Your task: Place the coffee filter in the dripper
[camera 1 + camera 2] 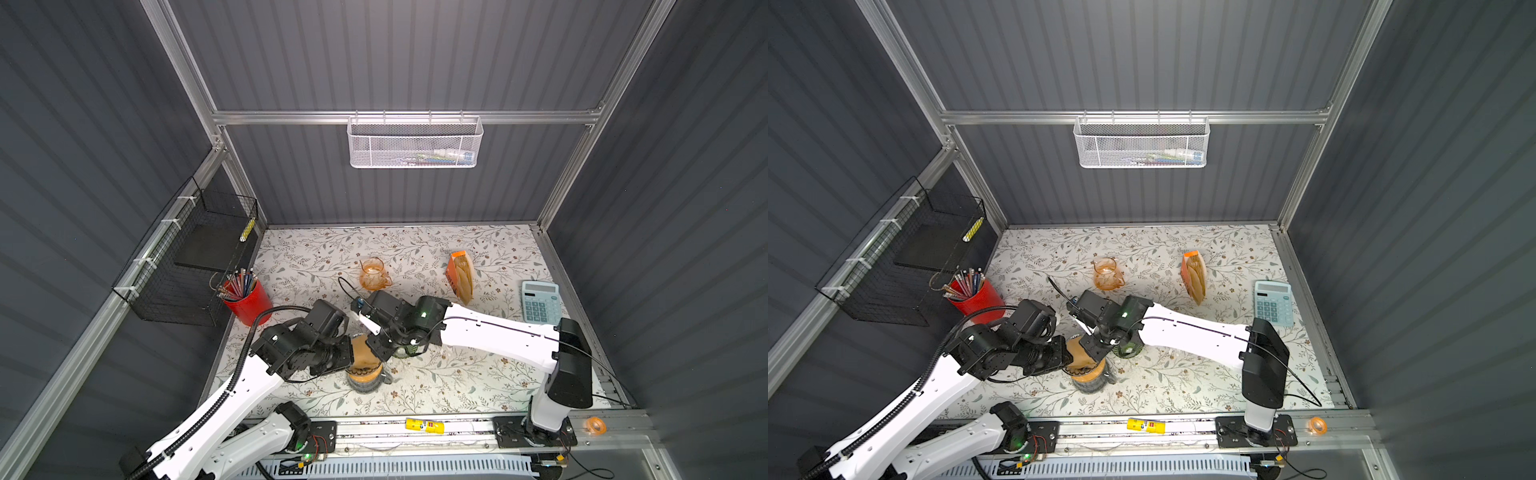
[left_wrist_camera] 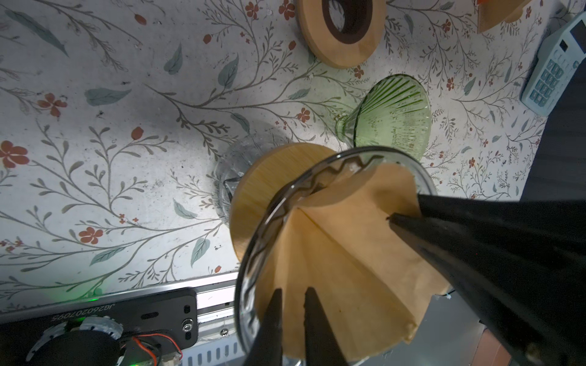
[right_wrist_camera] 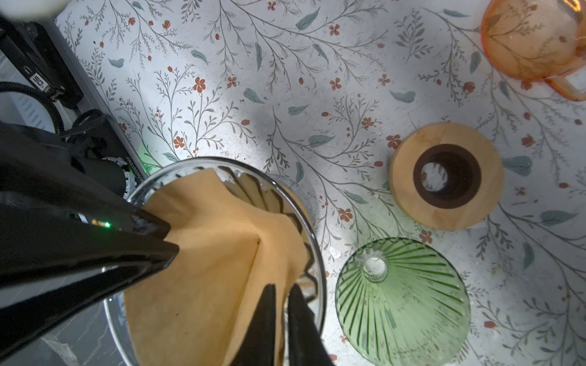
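One filter (image 2: 348, 253) in one clear dripper (image 2: 263, 234), left fingers (image 2: 272, 326) and right fingers (image 3: 266, 317) pinching it

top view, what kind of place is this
Probably a robot test cell dressed as a home counter: an aluminium frame with grey walls, a left arm and right arm bolted to a front rail, and a floral tabletop with a coffee filter and calculator.

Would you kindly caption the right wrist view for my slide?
Right gripper and left gripper pinch the brown paper filter inside the clear glass dripper; green glass dripper alongside.
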Motion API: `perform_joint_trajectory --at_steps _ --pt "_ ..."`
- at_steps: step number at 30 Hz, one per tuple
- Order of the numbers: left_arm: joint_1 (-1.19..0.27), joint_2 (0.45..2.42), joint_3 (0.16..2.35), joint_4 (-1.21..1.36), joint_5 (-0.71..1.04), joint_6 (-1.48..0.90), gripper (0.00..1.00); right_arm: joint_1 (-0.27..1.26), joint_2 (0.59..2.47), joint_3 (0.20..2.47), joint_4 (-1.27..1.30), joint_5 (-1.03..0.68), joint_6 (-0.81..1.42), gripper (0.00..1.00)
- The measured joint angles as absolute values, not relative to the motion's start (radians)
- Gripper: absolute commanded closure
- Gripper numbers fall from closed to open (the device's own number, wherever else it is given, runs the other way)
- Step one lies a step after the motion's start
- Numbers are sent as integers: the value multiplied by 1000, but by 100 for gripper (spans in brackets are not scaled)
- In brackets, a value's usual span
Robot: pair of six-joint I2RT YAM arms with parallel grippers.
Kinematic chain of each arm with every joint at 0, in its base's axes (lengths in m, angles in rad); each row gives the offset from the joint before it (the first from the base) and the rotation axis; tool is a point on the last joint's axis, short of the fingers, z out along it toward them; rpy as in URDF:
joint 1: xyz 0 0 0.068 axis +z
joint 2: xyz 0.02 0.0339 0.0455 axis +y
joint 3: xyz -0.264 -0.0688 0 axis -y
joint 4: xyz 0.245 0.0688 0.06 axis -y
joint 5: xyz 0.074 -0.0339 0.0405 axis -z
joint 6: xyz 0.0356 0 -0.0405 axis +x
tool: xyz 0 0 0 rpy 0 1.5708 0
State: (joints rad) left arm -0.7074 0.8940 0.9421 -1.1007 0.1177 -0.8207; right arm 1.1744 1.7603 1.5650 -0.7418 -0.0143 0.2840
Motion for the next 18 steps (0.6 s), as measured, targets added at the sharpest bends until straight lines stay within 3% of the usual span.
perform_joint_trajectory --at_steps 10,18 --pt "-707 883 950 -1098 97 -835 82 1175 1747 1565 -741 -11 288 78" --pt "-707 874 979 -1098 93 -849 74 1174 1736 1565 -741 -7 288 76"
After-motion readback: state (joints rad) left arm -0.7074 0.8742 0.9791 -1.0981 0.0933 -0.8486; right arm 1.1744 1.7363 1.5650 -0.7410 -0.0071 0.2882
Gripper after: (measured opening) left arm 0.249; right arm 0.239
